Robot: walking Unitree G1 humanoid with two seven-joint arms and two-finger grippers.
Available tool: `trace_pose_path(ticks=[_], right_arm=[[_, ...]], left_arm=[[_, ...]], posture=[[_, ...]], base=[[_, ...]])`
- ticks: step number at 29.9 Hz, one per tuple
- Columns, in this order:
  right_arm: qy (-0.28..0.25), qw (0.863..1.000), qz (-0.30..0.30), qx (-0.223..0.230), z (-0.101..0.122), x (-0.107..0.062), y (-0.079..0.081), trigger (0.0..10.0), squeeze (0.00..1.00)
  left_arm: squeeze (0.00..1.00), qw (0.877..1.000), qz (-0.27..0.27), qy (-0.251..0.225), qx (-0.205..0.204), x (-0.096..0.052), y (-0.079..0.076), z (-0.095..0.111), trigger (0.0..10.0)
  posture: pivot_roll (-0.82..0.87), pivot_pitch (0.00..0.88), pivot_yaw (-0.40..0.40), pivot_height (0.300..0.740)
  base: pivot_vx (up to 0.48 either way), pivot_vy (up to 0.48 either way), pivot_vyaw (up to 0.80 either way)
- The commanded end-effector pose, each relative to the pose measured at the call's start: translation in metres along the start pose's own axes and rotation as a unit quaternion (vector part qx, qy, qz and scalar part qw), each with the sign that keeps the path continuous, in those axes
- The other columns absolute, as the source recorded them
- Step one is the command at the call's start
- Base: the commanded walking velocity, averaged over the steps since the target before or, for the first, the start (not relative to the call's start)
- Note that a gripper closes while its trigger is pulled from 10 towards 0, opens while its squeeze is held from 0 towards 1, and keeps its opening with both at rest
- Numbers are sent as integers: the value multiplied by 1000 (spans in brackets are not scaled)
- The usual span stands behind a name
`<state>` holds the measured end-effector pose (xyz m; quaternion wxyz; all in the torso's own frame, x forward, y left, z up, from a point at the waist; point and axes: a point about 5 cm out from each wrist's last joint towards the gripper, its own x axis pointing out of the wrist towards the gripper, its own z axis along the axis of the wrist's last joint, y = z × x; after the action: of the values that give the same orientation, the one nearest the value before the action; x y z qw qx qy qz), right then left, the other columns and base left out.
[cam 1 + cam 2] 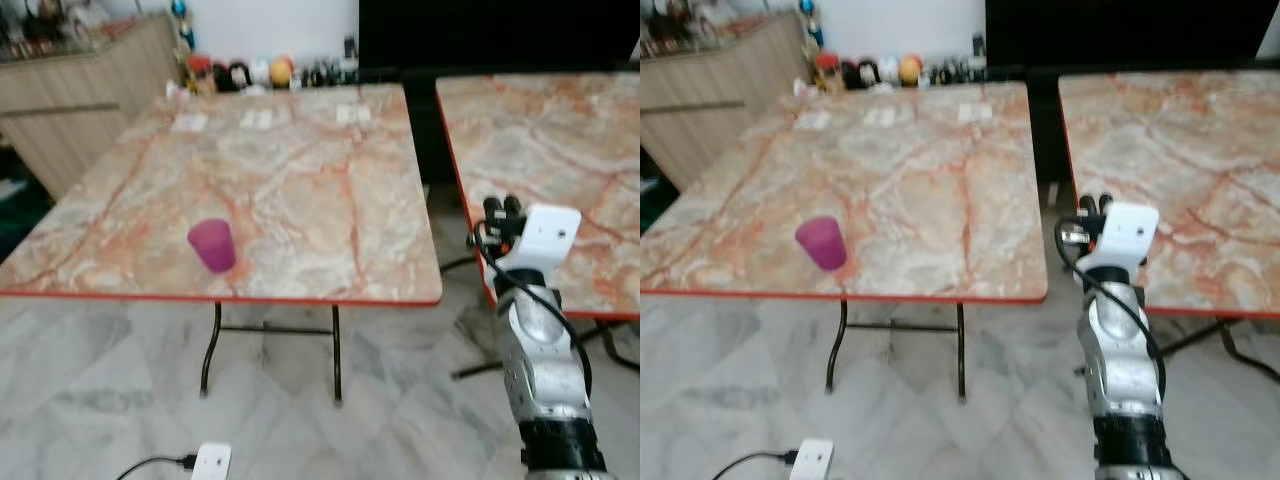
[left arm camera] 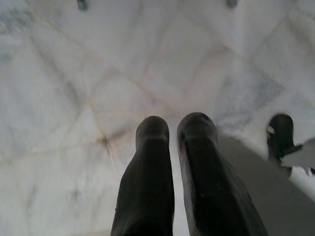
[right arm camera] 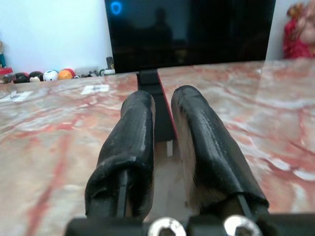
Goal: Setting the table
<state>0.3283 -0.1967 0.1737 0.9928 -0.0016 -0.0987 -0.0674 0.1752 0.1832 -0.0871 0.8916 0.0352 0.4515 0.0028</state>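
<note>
One pink cup [image 1: 212,245] stands upright near the front edge of the left marble table [image 1: 300,190], toward its left side, and nothing else is laid near it. The right gripper [image 3: 162,105] is raised well above table height, level with the gap between the two tables, its fingers [image 3: 133,132] drawn close together with just a narrow slit between them and nothing held. It sits well apart from the cup, off to the right. The left gripper [image 2: 174,130] hangs down by the floor, its fingers likewise nearly pressed together and empty.

By the look of it, the setting has barely started: one cup is out and the robot is between items. The next move probably calls for fetching another piece or turning left toward the cup, and the fingers would have to spread first.

Both tabletops are orange-veined marble with red edging; the second table [image 1: 540,150] stands just right of the first. Small white cards [image 1: 258,118] lie along the far edge. Beyond, figurines [image 1: 260,72] line the wall beside a dark screen [image 3: 189,32]; a wooden counter [image 1: 80,95] stands left. Above the pale floor [image 1: 100,400] is a white part of the robot's left arm.
</note>
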Motion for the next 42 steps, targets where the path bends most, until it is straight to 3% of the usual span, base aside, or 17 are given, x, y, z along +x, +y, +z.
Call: trace_pose_path(ticks=[1, 22, 35, 42], right_arm=[[-9, 1000, 14, 8, 5, 2, 12, 10000, 0], [-7, 1000, 20, 16, 9, 5, 18, 10000, 0], [2, 1000, 24, 17, 5, 5, 20, 10000, 0], [3, 999, 27, 17, 5, 5, 21, 10000, 0]], left_arm=[[0, 1000, 9, 12, 7, -2, 8, -7, 10000], [0, 1000, 20, 4, -7, -1, 10, -1, 10000], [0, 1000, 19, 1, -7, -1, 10, -1, 10000], [0, 1000, 16, 0, -9, -1, 10, -1, 10000]], posture=[[-128, 0, 50, 740], [-101, 94, 40, 740], [-98, 100, 41, 740], [-96, 98, 40, 740]], base=[[0, 480, 0], [0, 480, 0], [0, 0, 0], [273, 0, 0]])
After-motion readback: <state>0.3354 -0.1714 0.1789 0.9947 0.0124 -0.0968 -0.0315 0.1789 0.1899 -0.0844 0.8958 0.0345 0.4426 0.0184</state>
